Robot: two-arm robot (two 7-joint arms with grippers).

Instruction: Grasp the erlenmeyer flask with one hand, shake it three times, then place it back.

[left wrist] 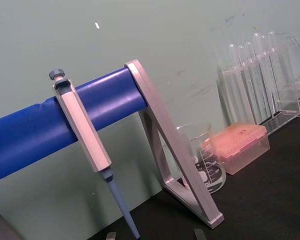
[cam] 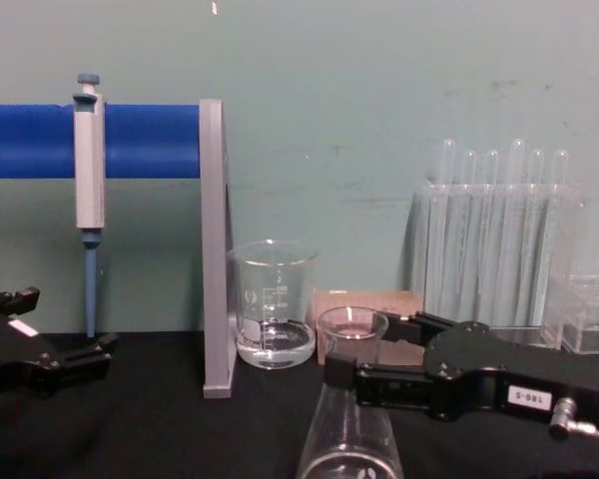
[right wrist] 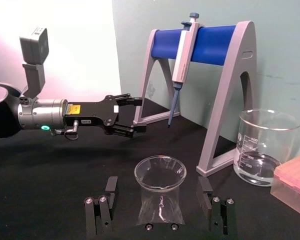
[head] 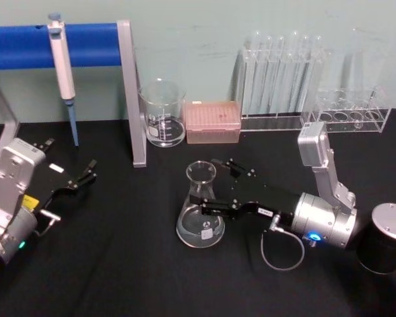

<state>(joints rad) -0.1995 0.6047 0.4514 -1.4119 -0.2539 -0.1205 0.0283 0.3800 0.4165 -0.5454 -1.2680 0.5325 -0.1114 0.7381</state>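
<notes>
- The clear glass conical erlenmeyer flask (head: 200,211) stands upright on the black table (head: 119,264); its neck lies between the spread fingers of the black two-fingered right hand (head: 208,186), not yet pinched
- The left hand (right wrist: 141,115) rests spread, well apart

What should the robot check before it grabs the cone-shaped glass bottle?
Erlenmeyer flask upright on the table: ok.
Right gripper, one jaw each side of flask: ok.
Jaws shut on the glass: not ok, open with gaps.
Beaker apart from flask: ok, farther back.
Left gripper out of the way: ok, far left, open.
Liquid in flask: cannot tell.
</notes>
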